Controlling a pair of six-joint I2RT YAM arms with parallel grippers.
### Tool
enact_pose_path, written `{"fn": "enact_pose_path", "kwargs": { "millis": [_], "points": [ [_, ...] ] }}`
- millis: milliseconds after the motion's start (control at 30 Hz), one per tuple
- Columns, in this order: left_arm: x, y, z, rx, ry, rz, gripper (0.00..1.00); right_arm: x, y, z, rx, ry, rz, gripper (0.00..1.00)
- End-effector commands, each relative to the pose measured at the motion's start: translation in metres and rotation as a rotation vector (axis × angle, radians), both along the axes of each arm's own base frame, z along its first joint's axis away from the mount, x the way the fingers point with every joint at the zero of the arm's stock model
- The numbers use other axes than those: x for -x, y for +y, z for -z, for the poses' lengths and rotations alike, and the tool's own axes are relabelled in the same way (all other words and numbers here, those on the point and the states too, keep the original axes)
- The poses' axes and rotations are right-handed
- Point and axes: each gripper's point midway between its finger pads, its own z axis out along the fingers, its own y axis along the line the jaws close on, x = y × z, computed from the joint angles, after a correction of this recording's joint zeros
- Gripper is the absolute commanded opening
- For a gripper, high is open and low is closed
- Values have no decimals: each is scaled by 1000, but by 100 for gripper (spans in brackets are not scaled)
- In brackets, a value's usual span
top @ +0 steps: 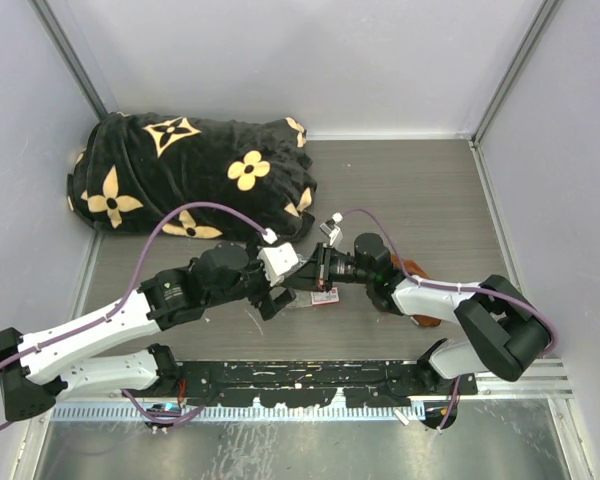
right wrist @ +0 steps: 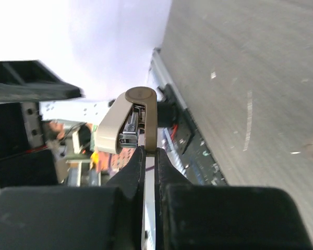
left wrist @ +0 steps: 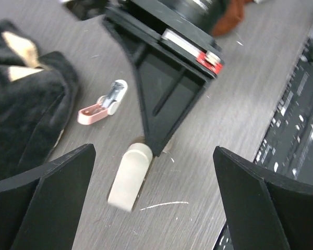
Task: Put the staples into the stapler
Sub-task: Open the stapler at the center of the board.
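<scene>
Evidently nothing is loaded yet: the stapler (left wrist: pixel 101 104) is held above the counter (left wrist: pixel 224 130) in my right hand, apart from my wide-open left hand (left wrist: pixel 154 151). My right hand (right wrist: pixel 146 154) is pinched on the cream stapler (right wrist: pixel 126 122) with metal inside. The staples' box (top: pixel 325 297) sits beneath it.

Left arm (top: pixel 100 340) and right arm (top: pixel 450 295) wore smooth white shells between bulky black joints, and each carried a thin purple cable (top: pixel 180 212) ending in a small white connector. The left hand (left wrist: pixel 154 203) had broad, black, wedge-shaped fingers (left wrist: pixel 41 203). The right hand (right wrist: pixel 150 156) had narrow black tips.
</scene>
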Motion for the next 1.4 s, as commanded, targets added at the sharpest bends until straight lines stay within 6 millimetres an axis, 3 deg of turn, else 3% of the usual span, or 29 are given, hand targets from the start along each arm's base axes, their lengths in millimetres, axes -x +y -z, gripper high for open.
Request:
{"fn": "enact_pose_path", "kwargs": {
  "millis": [0, 67, 200, 400, 767, 833, 1100, 1167, 1367],
  "points": [
    [-43, 9, -58, 224, -37, -342, 98, -39, -4, 13, 123, -140, 187, 1],
    [-60, 20, -50, 245, 33, -496, 98, -50, -7, 25, 189, -158, 239, 1],
    [-81, 34, -11, 310, 269, -691, 98, -67, -9, 39, 267, -186, 316, 1],
    [-90, 35, 27, 315, 389, -768, 98, -75, -7, 60, 351, -188, 341, 0],
    [-100, 12, 65, 254, 478, -749, 98, -72, 3, 79, 413, -183, 321, 1],
    [-103, 12, 81, 206, 482, -764, 95, -71, 4, 79, 414, -184, 315, 1],
    [-105, 11, 109, 129, 501, -769, 88, -71, 7, 77, 422, -186, 304, 1],
    [-106, 10, 114, 124, 497, -768, 82, -72, 7, 77, 423, -187, 303, 1],
    [-110, 11, 119, 129, 485, -783, 77, -72, 7, 80, 437, -185, 304, 1]
  ]
}}
